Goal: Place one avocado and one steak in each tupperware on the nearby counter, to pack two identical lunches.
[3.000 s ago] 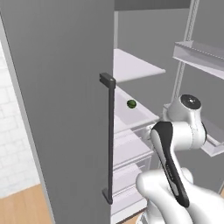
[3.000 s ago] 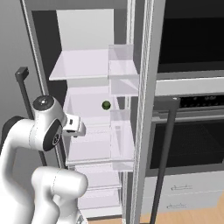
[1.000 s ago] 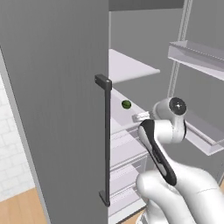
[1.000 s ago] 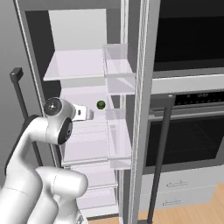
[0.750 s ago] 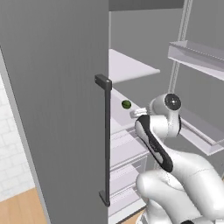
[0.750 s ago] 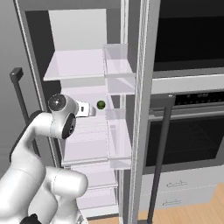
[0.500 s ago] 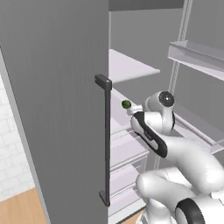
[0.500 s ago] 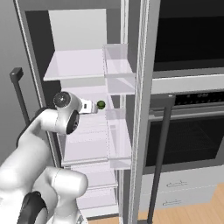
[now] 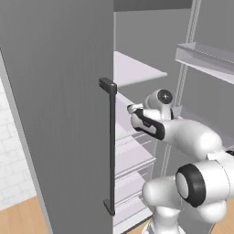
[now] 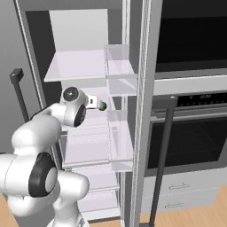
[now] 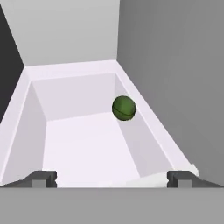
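A round dark-green avocado (image 11: 124, 108) rests in a pale fridge shelf tray (image 11: 78, 144), near the tray's far right wall. My gripper (image 11: 112, 179) is open, its two fingertips spread wide at the tray's near edge, short of the avocado with nothing between them. From the right base view the avocado (image 10: 103, 106) sits just beyond my gripper (image 10: 95, 103) on the middle shelf. In the left base view my gripper (image 9: 132, 109) points into the fridge beside the avocado (image 9: 130, 108). The steak, the tupperware and the counter are out of view.
The closed grey fridge door (image 9: 55, 114) with its dark vertical handle (image 9: 109, 146) stands close on my left. Clear door bins (image 10: 119, 66) and a black wall oven (image 10: 190, 142) are on the right. Shelves and drawers lie above and below.
My arm has stretched further into the fridge, bringing the hand close up to the avocado. The jaws have stayed open.
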